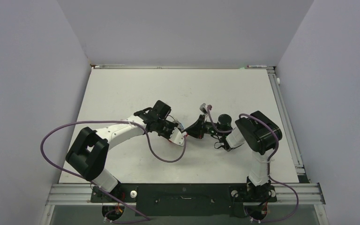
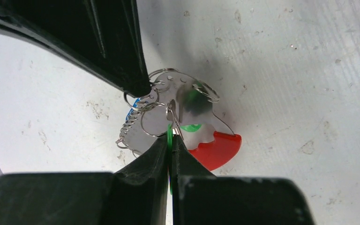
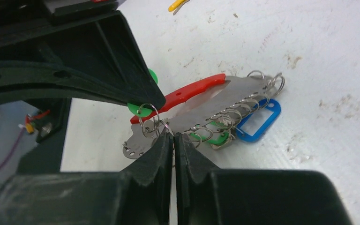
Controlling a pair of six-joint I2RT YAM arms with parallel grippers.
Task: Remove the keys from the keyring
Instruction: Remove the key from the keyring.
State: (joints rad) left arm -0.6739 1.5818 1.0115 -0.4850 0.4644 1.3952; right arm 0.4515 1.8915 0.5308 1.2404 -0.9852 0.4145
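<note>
The keyring [image 3: 215, 101] is a flat silver plate with a row of small rings and a red curved strap [image 3: 183, 96]; it also shows in the left wrist view [image 2: 192, 105]. My right gripper [image 3: 173, 136] is shut on the plate's ringed edge. My left gripper [image 2: 170, 140] is shut on a green tag [image 2: 169, 133], which hangs from a small ring on the plate. A blue tag [image 3: 258, 122] and a second green tag [image 3: 215, 138] hang under the plate. In the top view the left gripper [image 1: 180, 136] and the right gripper [image 1: 194, 129] meet at mid-table.
A yellow-tagged key [image 3: 176, 5] lies loose on the white table beyond the keyring. The right gripper's black finger [image 2: 112, 47] fills the upper left of the left wrist view. Purple cables [image 1: 164, 157] loop beside both arms.
</note>
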